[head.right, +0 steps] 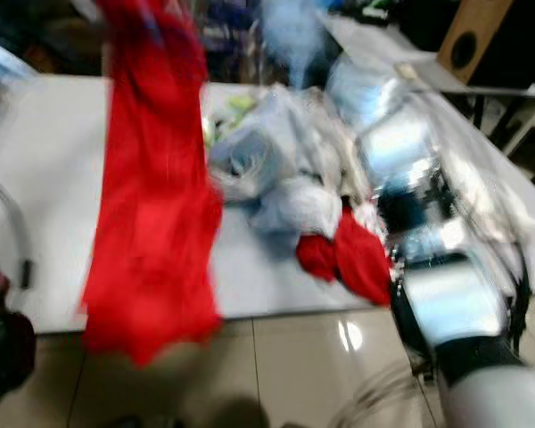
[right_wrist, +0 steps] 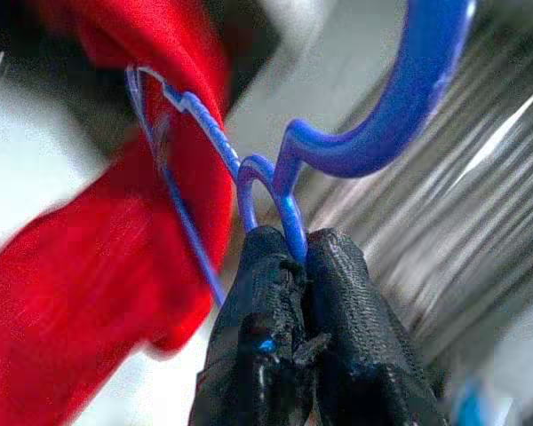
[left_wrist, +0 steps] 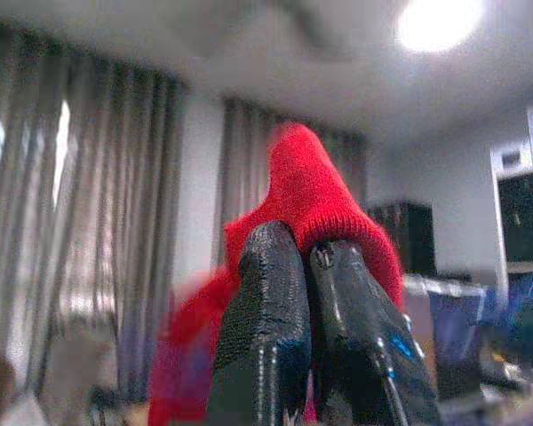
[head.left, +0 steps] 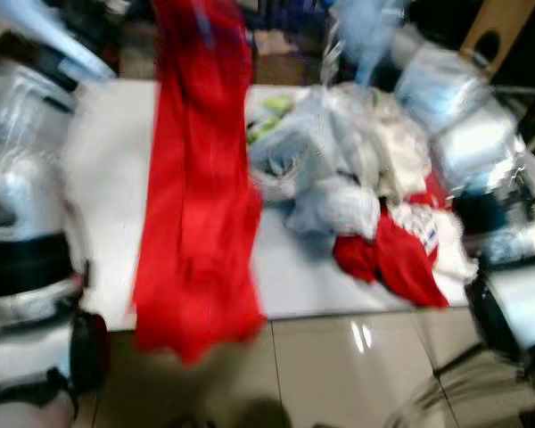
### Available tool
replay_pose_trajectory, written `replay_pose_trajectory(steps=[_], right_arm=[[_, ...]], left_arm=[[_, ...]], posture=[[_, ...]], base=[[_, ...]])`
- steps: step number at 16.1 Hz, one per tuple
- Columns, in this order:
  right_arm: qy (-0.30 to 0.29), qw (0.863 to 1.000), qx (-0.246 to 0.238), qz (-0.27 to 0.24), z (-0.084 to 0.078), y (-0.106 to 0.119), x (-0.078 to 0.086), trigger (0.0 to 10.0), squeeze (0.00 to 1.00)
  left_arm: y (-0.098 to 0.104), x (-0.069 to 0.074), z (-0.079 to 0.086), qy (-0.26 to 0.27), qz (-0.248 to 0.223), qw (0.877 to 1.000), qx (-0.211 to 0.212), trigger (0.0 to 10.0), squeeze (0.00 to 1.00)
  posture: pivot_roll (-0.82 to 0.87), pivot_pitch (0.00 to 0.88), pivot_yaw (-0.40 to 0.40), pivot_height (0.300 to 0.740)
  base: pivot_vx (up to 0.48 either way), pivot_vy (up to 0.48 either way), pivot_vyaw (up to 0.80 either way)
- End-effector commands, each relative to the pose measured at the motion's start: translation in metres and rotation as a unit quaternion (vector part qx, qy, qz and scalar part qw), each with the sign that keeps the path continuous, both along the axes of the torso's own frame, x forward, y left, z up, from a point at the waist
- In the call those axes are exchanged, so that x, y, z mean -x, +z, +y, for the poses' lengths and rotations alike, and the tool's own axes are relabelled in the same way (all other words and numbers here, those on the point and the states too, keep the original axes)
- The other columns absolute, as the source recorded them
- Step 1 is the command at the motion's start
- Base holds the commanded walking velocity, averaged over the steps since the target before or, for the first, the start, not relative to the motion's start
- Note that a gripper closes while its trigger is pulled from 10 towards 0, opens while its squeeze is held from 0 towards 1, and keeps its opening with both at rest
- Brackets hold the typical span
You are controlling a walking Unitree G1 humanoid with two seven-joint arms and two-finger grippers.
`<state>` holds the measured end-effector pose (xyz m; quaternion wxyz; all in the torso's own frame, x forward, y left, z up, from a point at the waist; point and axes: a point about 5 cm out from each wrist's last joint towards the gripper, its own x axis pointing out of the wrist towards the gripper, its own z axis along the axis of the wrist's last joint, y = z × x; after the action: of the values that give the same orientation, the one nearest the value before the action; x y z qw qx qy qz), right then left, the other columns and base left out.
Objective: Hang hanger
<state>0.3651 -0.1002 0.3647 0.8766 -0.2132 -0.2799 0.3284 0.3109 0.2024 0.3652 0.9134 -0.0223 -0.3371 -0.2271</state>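
Heavy motion blur in both eye views, ceiling lamp [left_wrist: 435, 22] glare, sheen on floor tiles [head.left: 357, 366].

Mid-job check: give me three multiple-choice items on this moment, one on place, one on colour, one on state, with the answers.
1. Where does the pile of clothes lie?
A. on the floor
B. on the white table
C. in a basket

2. What colour is the hanger?
A. blue
B. green
C. black

3. What is the left tool doing?
A. hanging open
B. pinching the red garment
C. holding the hanger

Answers:
1. B: the eye views show the pile lying on the tabletop.
2. A: the right wrist view shows a blue hook and frame, held by the right tool.
3. B: the left wrist view shows its fingers closed with red knit bunched over them; the garment hangs down in front of the table.
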Motion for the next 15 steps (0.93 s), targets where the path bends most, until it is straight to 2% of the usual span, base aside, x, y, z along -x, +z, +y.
replay_pose_trajectory(steps=[1, 2, 3, 4, 5, 6, 7, 8, 9, 10, 11, 12, 13, 15], right_arm=[[-0.015, 0.999, -0.035, 0.001, -0.016, -0.003, -0.003, 10.0, 0.0], [-0.007, 0.999, -0.031, 0.005, -0.013, -0.009, -0.003, 10.0, 0.0], [-0.005, 1.0, 0.017, 0.019, -0.007, -0.035, -0.007, 10.0, 0.0], [-0.004, 0.999, 0.037, 0.023, -0.005, -0.046, -0.008, 10.0, 0.0], [-0.003, 0.999, 0.037, 0.035, -0.004, -0.056, -0.008, 10.0, 0.0], [-0.007, 0.997, 0.039, 0.072, -0.006, -0.083, -0.006, 10.0, 0.0], [-0.009, 0.993, 0.061, 0.096, -0.008, -0.106, -0.001, 10.0, 0.0], [-0.009, 0.993, 0.061, 0.096, -0.008, -0.106, -0.001, 10.0, 0.0], [0.011, 0.988, 0.097, 0.122, -0.01, -0.125, 0.008, 10.0, 0.0], [0.043, 0.981, 0.12, 0.146, -0.012, -0.135, 0.018, 10.0, 0.0], [0.09, 0.966, 0.161, 0.18, -0.017, -0.146, 0.035, 10.0, 0.0], [0.119, 0.952, 0.203, 0.194, -0.023, -0.154, 0.047, 10.0, 0.0], [0.148, 0.924, 0.258, 0.238, -0.038, -0.16, 0.065, 10.0, 0.0], [0.158, 0.908, 0.287, 0.262, -0.048, -0.16, 0.075, 10.0, 0.0]], left_arm=[[0.004, 0.001, -0.013, -0.025, -0.007, 1.0, -0.006, 10.0, 0.0], [0.0, 0.0, -0.015, -0.023, 0.0, 1.0, -0.011, 10.0, 0.0], [-0.014, -0.005, -0.022, -0.019, 0.027, 0.999, -0.035, 10.0, 0.0], [-0.02, -0.006, -0.026, -0.019, 0.037, 0.998, -0.044, 10.0, 0.0], [-0.028, -0.008, -0.03, -0.023, 0.05, 0.997, -0.052, 10.0, 0.0], [-0.062, -0.018, -0.04, -0.002, 0.112, 0.99, -0.084, 10.0, 0.0], [-0.095, -0.027, -0.042, 0.043, 0.172, 0.975, -0.133, 10.0, 0.0], [-0.095, -0.027, -0.042, 0.043, 0.172, 0.975, -0.133, 10.0, 0.0], [-0.124, -0.035, -0.038, 0.097, 0.222, 0.954, -0.178, 10.0, 0.0], [-0.138, -0.037, -0.035, 0.115, 0.248, 0.944, -0.184, 10.0, 0.0], [-0.156, -0.039, -0.033, 0.125, 0.281, 0.932, -0.189, 10.0, 0.0], [-0.168, -0.04, -0.033, 0.132, 0.291, 0.923, -0.216, 10.0, 0.0], [-0.182, -0.044, -0.026, 0.164, 0.313, 0.907, -0.23, 10.0, 0.0], [-0.189, -0.046, -0.021, 0.186, 0.323, 0.896, -0.241, 10.0, 0.0]], posture=[[-0.05, 0.0, -0.068, 0.74], [-0.05, 0.0, -0.065, 0.74], [-0.06, 0.0, -0.062, 0.74], [-0.06, 0.0, -0.059, 0.74], [-0.06, 0.0, -0.057, 0.74], [-0.06, 0.0, -0.047, 0.74], [-0.07, 0.0, -0.039, 0.74], [-0.07, 0.0, -0.039, 0.74], [-0.07, 0.0, -0.034, 0.74], [-0.08, 0.0, -0.026, 0.74], [-0.08, 0.0, -0.026, 0.74], [-0.09, 0.0, -0.02, 0.74], [-0.09, 0.0, -0.014, 0.74], [-0.09, 0.0, -0.014, 0.74]], base=[[0.36, 0.0, 0.0], [0.356, 0.0, 0.0], [0.3, 0.0, 0.0], [0.3, 0.0, 0.0], [0.0, 0.0, 0.0], [0.0, 0.0, 0.0], [0.0, 0.0, 0.0], [0.0, 0.0, 0.0], [0.0, 0.0, 0.0], [0.0, 0.0, 0.0], [0.0, 0.0, 0.0], [0.0, 0.0, 0.0], [0.0, 0.0, 0.0], [0.0, 0.0, 0.0]])
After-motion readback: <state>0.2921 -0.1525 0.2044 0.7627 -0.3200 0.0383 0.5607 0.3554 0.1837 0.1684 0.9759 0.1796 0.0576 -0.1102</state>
